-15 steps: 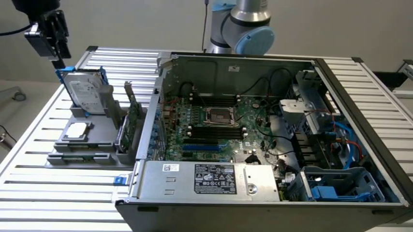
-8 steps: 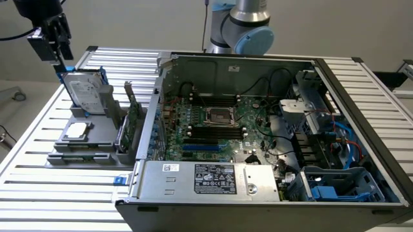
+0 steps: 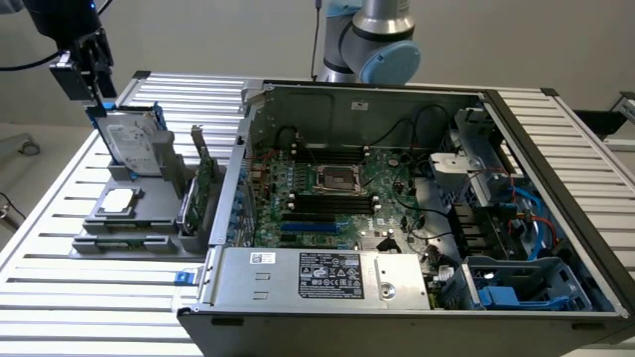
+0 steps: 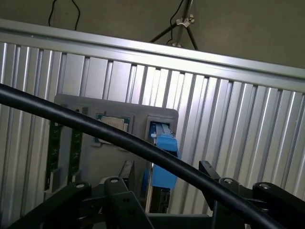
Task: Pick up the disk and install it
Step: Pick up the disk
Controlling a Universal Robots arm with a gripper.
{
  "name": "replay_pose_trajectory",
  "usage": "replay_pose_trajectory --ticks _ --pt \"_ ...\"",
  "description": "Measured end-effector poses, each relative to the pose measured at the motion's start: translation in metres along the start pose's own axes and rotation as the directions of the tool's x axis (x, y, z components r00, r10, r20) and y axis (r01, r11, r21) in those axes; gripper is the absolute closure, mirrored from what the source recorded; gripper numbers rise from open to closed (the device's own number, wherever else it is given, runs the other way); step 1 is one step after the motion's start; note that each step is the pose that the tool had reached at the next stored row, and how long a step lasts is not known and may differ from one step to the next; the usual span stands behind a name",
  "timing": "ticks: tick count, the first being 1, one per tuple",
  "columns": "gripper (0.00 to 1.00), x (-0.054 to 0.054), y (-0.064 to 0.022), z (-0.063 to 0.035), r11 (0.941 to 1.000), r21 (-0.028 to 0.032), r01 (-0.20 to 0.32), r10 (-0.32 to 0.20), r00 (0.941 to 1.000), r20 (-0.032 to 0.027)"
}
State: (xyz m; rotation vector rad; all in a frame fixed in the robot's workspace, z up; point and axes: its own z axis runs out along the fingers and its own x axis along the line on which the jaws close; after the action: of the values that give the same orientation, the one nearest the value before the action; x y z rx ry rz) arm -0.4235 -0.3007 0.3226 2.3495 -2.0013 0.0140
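1. The disk (image 3: 134,143) stands upright on its edge in a grey holder (image 3: 127,223), well to the exterior view's left on the slatted bench (image 3: 59,297). It is outside the open computer case (image 3: 297,279).
2. The jaws hang just above the disk's top edge, at the far left of the scene.
3. In the wrist view the jaws stand wide apart. One black finger (image 4: 119,195) is on either side of the disk's (image 4: 164,160) blue carrier frame, with a gap showing, so nothing is gripped.
4. A small square chip (image 3: 119,199) lies flat on the holder, nearer than the disk.
5. A thin green circuit card (image 3: 204,182) stands on edge between the holder and the case wall.
6. The case lies open with its motherboard (image 3: 337,186) exposed, and a blue drive cage (image 3: 521,286) sits in its near right corner.
7. A black cable (image 4: 95,126) crosses the wrist view in front of the holder.
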Motion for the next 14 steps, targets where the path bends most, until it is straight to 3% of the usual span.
replay_pose_trajectory --ticks 14 --pt "0.35 -0.002 0.0029 0.0249 1.0 0.0017 0.001 -0.001 1.0 -0.0004"
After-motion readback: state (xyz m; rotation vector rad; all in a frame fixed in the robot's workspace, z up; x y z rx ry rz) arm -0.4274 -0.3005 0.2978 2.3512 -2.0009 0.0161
